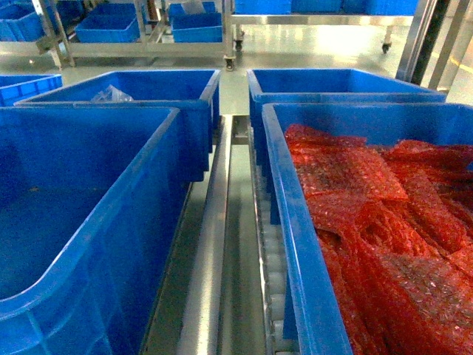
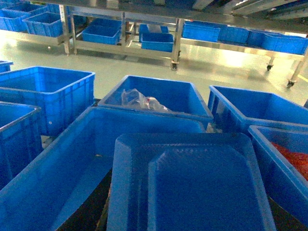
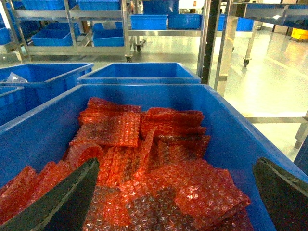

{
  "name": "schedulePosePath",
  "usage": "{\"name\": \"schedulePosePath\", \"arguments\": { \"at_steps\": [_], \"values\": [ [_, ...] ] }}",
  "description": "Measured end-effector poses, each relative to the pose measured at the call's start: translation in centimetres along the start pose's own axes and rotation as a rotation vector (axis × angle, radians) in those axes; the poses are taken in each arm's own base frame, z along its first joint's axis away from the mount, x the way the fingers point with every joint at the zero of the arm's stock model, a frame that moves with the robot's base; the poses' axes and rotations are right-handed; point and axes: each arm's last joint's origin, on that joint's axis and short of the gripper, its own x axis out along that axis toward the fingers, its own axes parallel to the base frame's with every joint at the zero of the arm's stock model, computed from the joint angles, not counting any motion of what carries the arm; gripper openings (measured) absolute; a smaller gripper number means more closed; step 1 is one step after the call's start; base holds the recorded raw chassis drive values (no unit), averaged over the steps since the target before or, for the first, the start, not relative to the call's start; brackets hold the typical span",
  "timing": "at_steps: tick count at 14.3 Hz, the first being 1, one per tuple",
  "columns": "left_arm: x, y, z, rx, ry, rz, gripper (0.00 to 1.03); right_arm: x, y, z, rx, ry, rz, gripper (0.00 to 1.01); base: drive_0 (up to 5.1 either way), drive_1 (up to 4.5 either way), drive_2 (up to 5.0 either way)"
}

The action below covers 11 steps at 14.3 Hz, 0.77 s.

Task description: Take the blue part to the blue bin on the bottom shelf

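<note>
The blue part (image 2: 192, 187), a flat blue plastic tray with bevelled corners, fills the bottom of the left wrist view. It hangs over the near edge of a big, almost empty blue bin (image 2: 72, 159). It covers my left gripper's jaws, and only dark slivers show at its lower sides. The same blue bin (image 1: 74, 222) stands at the left of the head view, on the bottom shelf with its steel rail (image 1: 211, 281) and white rollers (image 1: 273, 296). My right gripper (image 3: 178, 202) is open, its dark fingers (image 3: 67, 202) spread wide above red bubble wrap (image 3: 144, 168).
A blue bin (image 1: 295, 244) full of red bubble-wrap pieces stands at the right. Behind are two more blue bins, one (image 1: 148, 92) holding a clear plastic bag (image 2: 139, 100). Steel racks with further blue bins (image 1: 111, 26) line the far floor.
</note>
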Motion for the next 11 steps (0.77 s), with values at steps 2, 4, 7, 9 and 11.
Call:
{"name": "schedulePosePath", "arguments": {
  "at_steps": [2, 4, 7, 9, 11],
  "values": [
    [0.0, 0.0, 0.0, 0.0, 0.0, 0.0, 0.43, 0.0, 0.0, 0.0, 0.0, 0.0, 0.0, 0.98, 0.0, 0.0, 0.0],
    [0.0, 0.0, 0.0, 0.0, 0.0, 0.0, 0.43, 0.0, 0.0, 0.0, 0.0, 0.0, 0.0, 0.98, 0.0, 0.0, 0.0],
    [0.0, 0.0, 0.0, 0.0, 0.0, 0.0, 0.43, 0.0, 0.0, 0.0, 0.0, 0.0, 0.0, 0.98, 0.0, 0.0, 0.0],
    [0.0, 0.0, 0.0, 0.0, 0.0, 0.0, 0.43, 0.0, 0.0, 0.0, 0.0, 0.0, 0.0, 0.98, 0.0, 0.0, 0.0],
    [0.0, 0.0, 0.0, 0.0, 0.0, 0.0, 0.43, 0.0, 0.0, 0.0, 0.0, 0.0, 0.0, 0.98, 0.0, 0.0, 0.0]
  ]
}}
